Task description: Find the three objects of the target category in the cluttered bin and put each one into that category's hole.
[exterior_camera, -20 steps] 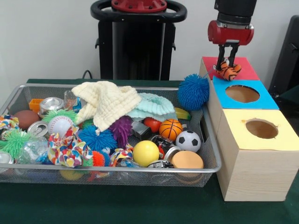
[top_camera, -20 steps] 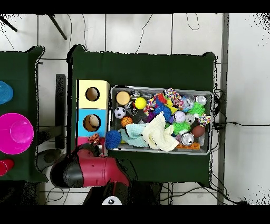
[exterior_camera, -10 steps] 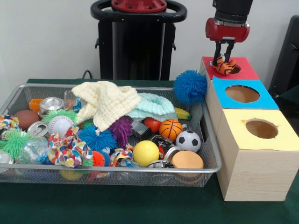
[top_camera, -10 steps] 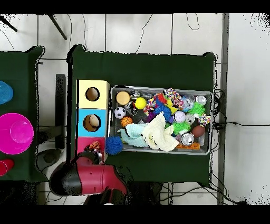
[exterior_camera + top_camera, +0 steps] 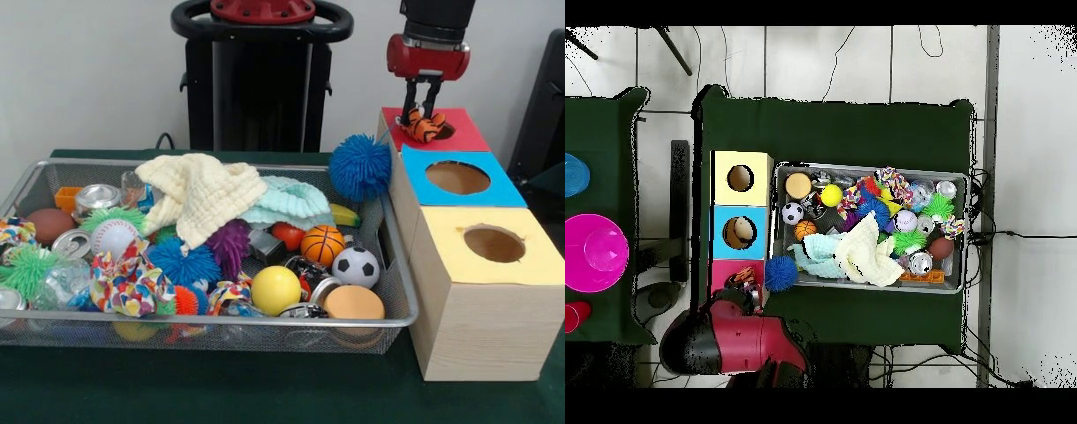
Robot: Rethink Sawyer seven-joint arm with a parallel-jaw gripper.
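My gripper (image 5: pixel 422 113) hangs over the red-faced box (image 5: pixel 463 134) at the far end of the row. It is shut on a small orange and black striped toy (image 5: pixel 426 127), which sits low on the red face. The toy hides part of the red hole. In the overhead view the toy (image 5: pixel 745 274) lies on the red face (image 5: pixel 723 270), with the arm just below it. The silver wire-mesh bin (image 5: pixel 221 319) stands left of the boxes, full of balls, cans and cloths, and also shows in the overhead view (image 5: pixel 868 168).
A blue spiky ball (image 5: pixel 360 167) rests at the bin's far right corner, against the boxes. The blue-faced hole (image 5: pixel 457 177) and the yellow-faced hole (image 5: pixel 494 243) are open. A cream cloth (image 5: pixel 203 193) covers part of the bin. A magenta dish (image 5: pixel 593 252) sits on a side table.
My gripper has moved slightly left and farther back over the red face, with the striped toy still in it. The blue spiky ball has shifted a little to the left.
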